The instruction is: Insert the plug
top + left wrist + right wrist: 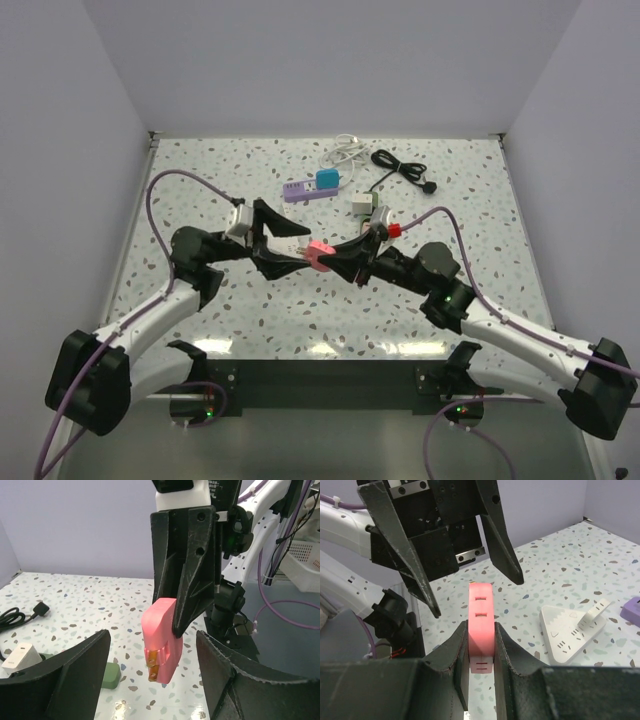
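Right gripper (480,630) is closed narrow on the pink plug (481,607), with one finger pressing on each flat side. The plug stands upright between them, lifted above the bench (250,320) near its middle. In the left wrist view the brass prongs (152,662) of the plug point toward the left gripper and touch nothing. The right arm (500,325) comes from its base at the near right. Its forearm is raised and stretches toward the left.

Left gripper (300,250) is wide open. Its two fingers (405,555) stand on either side of the plug, apart from it and not touching. The left arm (170,300) comes from the near left, bends at the elbow and points its wrist to the right, so both grippers meet face to face over the bench centre.

A white socket block (570,625) lies on the bench near the meeting point, with slots showing on its face. Farther back lie a purple power strip (300,190), a blue box (328,180), a black cable (400,168) and a white cable (345,150).
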Motion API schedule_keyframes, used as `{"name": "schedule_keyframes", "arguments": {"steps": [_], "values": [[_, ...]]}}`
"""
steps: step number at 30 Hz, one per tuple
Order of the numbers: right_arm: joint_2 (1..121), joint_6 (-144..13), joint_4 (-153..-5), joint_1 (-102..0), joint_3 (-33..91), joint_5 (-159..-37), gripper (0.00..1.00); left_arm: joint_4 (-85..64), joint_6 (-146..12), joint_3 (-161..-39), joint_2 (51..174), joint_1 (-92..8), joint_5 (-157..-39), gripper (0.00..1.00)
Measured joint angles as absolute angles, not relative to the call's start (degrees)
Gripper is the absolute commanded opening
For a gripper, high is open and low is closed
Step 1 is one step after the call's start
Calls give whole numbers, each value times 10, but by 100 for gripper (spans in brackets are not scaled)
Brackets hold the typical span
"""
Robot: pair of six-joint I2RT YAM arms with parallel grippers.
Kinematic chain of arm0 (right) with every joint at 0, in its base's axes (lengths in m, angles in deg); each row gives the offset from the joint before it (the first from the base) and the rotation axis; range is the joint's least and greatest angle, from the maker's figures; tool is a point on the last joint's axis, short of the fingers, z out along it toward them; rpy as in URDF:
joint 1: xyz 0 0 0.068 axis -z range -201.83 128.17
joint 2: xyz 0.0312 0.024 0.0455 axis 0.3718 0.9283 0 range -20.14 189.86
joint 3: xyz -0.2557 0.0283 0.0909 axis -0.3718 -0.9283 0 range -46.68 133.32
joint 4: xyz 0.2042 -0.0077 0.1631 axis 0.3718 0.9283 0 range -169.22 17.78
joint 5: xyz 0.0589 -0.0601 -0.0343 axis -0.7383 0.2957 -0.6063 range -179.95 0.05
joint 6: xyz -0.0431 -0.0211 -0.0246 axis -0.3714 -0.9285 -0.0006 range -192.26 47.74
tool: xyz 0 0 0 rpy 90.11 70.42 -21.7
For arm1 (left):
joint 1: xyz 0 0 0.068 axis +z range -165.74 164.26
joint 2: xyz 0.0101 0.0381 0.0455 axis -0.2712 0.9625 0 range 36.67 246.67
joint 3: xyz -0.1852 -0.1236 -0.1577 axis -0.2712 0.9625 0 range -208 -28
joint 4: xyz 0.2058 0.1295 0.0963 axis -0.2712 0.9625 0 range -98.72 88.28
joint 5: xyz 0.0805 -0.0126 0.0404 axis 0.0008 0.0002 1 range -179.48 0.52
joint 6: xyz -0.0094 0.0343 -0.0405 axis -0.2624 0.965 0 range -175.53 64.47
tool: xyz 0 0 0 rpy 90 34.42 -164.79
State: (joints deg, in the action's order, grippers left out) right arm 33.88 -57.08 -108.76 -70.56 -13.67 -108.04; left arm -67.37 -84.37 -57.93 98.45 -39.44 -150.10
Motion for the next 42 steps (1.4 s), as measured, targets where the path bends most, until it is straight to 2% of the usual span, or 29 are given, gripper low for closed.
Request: {"name": "schedule_keyframes", "arguments": {"steps": [14,21,27,30,33,34,35,42], "values": [[343,-588,-1073,-706,-126,-1111,0,-665,-845,-594,1034,-394,-1534,61],[344,-599,-1067,-706,-125,-1120,0,-675,-845,-594,1046,-402,-1569,59],[349,-606,-1065,-706,-119,-1121,0,-677,-845,-594,1062,-417,-1588,49],[349,-608,-1063,-706,-119,-1121,0,-677,-845,-594,1063,-418,-1591,40],[349,-610,-1061,-706,-119,-1122,0,-677,-846,-599,1064,-418,-1593,27],[349,-610,-1061,-706,-119,-1124,0,-677,-845,-600,1065,-418,-1593,4],[349,-616,-1062,-706,-119,-1128,0,-675,-851,-602,1066,-418,-1594,0],[348,-623,-1058,-704,-119,-1135,0,-674,-850,-607,1075,-418,-1602,0]]}}
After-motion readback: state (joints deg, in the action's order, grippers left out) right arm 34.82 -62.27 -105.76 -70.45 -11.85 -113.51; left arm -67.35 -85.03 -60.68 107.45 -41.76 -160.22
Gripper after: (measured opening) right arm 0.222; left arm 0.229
